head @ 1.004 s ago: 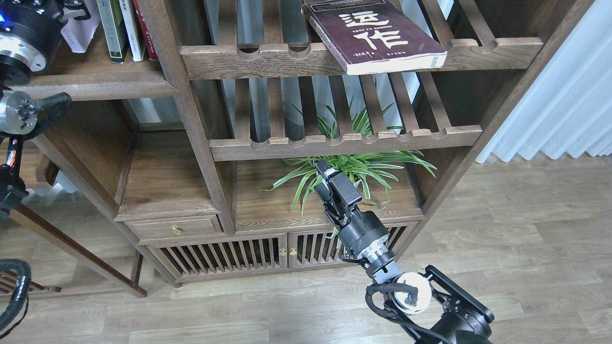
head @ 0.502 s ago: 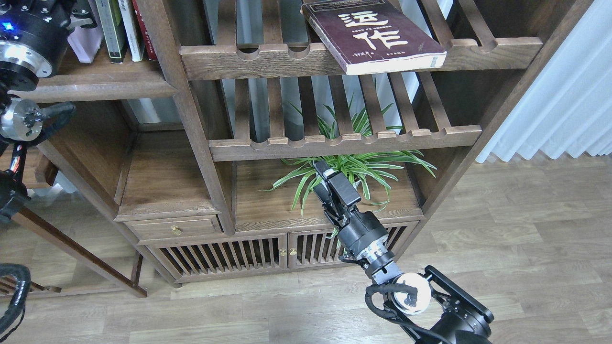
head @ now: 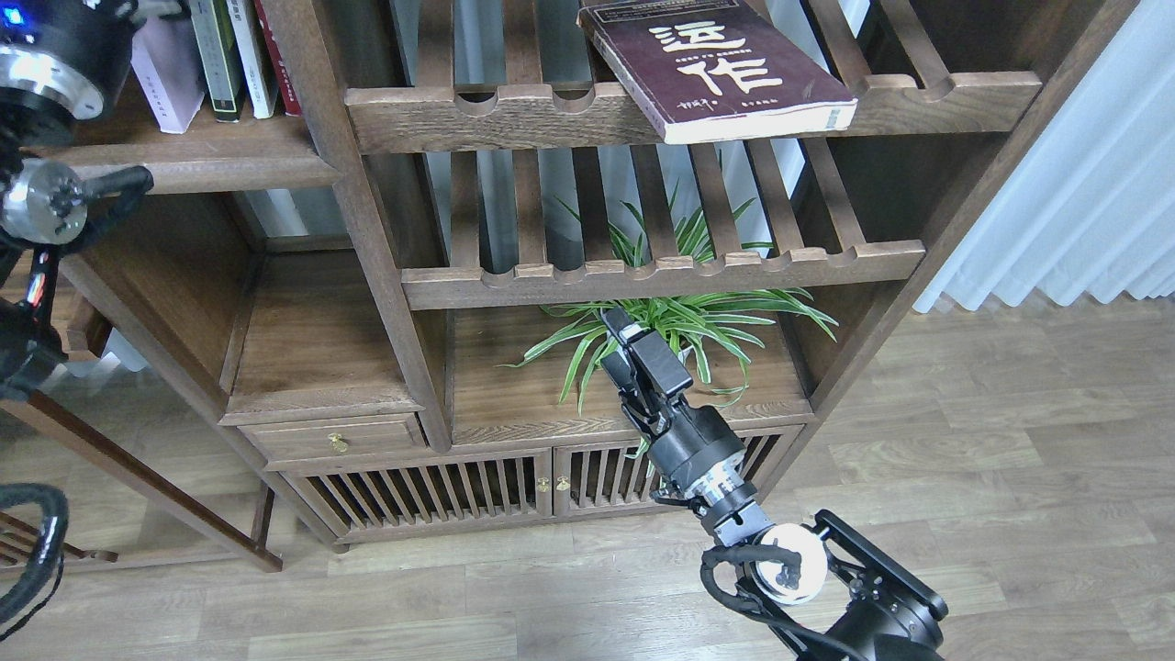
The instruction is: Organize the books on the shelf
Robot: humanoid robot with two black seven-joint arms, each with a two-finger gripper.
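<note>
Raised at mid-height before the plant (head: 684,321), the right hand (head: 633,344) is seen with its two fingers drawn together and nothing held between them; it is unchanged from a second ago. Of the left hand nothing can be seen: only the thick silver-and-black joints of the left arm (head: 50,64) show at the top left corner, so its state cannot be told. What has changed lies there: the arm has been lifted and drawn slightly back toward the corner, and the pale lavender-white book (head: 165,78), a second ago half hidden behind the arm, is now shown more fully, leaning with its foot on the shelf (head: 197,151) just left of the black-grey book (head: 216,60). That book stands upright beside a white spine and a red one, which are cut off by the top edge. It is judged that the lavender book has just been set down and released, though its lean suggests it may still need to be pushed upright against its neighbours. The thick maroon book (head: 721,69) lies flat and askew on the upper slatted rack (head: 587,115), its corner overhanging the scalloped rail, well apart from the others; it is judged to be the piece left to move, and a slip off the rail is a risk if it is nudged
</note>
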